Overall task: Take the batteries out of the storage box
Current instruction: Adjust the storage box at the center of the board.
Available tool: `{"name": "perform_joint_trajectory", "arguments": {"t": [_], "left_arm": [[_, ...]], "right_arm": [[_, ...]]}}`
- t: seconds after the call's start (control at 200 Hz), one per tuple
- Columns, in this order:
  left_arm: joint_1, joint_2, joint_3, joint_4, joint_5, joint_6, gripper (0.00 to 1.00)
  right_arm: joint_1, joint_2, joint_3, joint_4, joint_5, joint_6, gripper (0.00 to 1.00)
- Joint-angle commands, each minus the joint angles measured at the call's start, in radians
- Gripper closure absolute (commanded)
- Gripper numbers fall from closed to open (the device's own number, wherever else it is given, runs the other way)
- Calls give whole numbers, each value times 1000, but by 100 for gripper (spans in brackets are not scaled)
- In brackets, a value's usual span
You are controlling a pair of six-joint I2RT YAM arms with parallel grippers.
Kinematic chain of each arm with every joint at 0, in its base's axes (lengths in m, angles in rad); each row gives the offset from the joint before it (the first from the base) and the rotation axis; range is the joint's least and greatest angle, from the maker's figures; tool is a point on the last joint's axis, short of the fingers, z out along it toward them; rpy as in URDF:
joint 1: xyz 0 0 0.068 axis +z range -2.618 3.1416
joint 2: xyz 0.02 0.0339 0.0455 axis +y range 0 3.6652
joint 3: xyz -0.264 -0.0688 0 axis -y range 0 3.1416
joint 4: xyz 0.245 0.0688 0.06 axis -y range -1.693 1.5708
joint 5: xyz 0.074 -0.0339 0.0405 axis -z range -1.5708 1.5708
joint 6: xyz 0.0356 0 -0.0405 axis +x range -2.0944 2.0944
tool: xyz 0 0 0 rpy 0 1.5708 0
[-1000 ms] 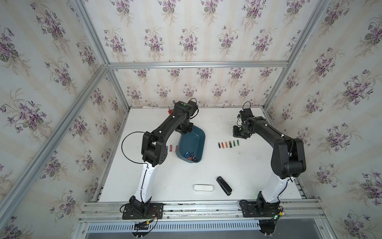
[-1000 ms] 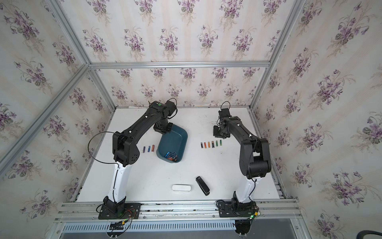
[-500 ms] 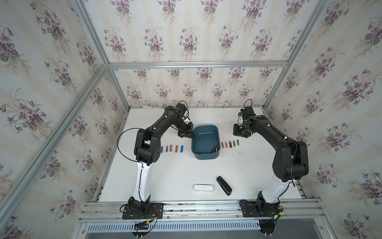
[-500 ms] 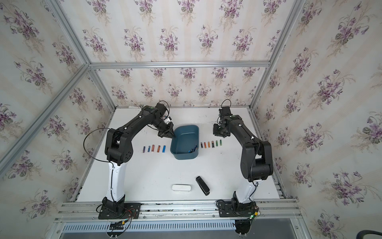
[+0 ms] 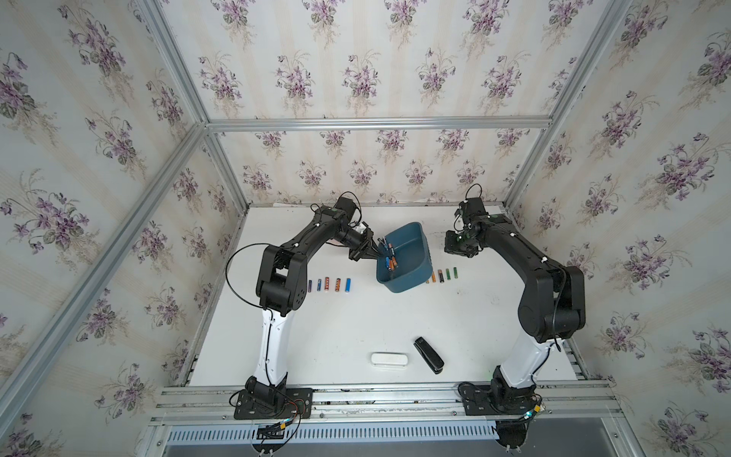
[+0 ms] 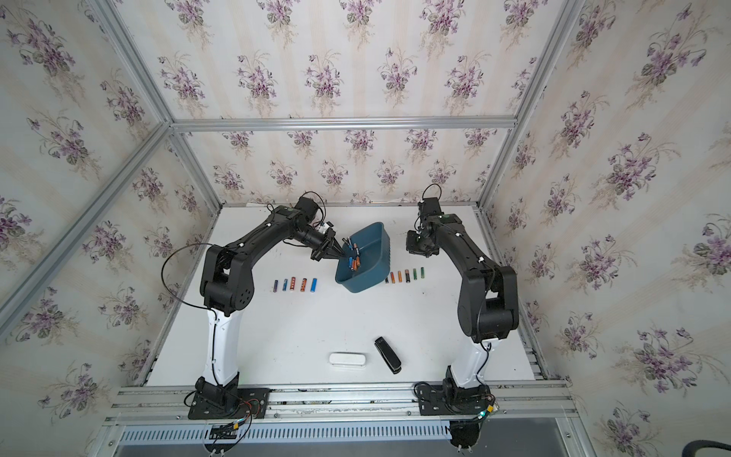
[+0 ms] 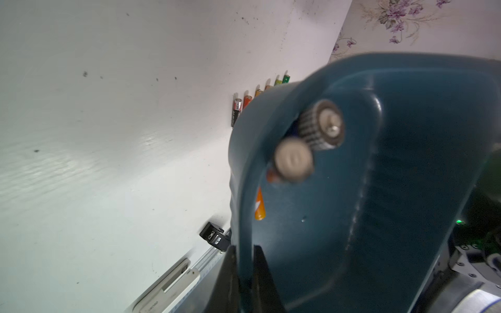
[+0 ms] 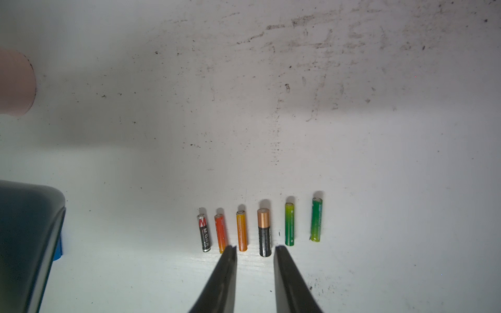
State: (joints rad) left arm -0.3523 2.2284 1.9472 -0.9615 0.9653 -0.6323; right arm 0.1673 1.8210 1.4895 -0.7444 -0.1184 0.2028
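Observation:
The dark teal storage box [image 5: 413,253] is tipped up on one side at mid-table, in both top views [image 6: 374,257]. My left gripper [image 5: 374,253] is shut on its rim; the wrist view shows the fingers [image 7: 260,260] either side of the wall [image 7: 406,162]. Several batteries [image 5: 389,259] lie heaped in the low corner, two blurred close to the lens [image 7: 294,160]. More batteries form a row left of the box [image 5: 328,284] and one right of it [image 5: 443,275]. My right gripper [image 8: 253,248] hovers open over the right row [image 8: 264,231], holding nothing.
A white oblong case [image 5: 389,359] and a black stapler-like thing [image 5: 428,349] lie near the table's front edge. A pink cup's side [image 8: 15,84] shows at the edge of the right wrist view. The box's corner [image 8: 24,230] stands close to the right row.
The box lay flat half a second ago; my left gripper has now tipped it up by the rim and the batteries have slid to its low corner. The right arm has barely moved.

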Motion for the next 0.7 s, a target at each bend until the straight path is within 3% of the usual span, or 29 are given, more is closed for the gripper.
{"name": "perform_joint_trajectory", "arguments": {"t": [0.0,0.11,0.3,0.694], "left_arm": [[-15,6,62,-207,-240,138,100],[-36,17,102,-295,-406,183,100],[-64,17,110,-302,-546,202,100],[-84,14,-31,-104,-484,162,100]], "right_arm": [[2,12,24,-25,-3,-12,71],[4,19,42,-32,-4,-13,71],[13,23,51,-36,-1,-11,71],[31,27,74,-81,40,-31,71]]}}
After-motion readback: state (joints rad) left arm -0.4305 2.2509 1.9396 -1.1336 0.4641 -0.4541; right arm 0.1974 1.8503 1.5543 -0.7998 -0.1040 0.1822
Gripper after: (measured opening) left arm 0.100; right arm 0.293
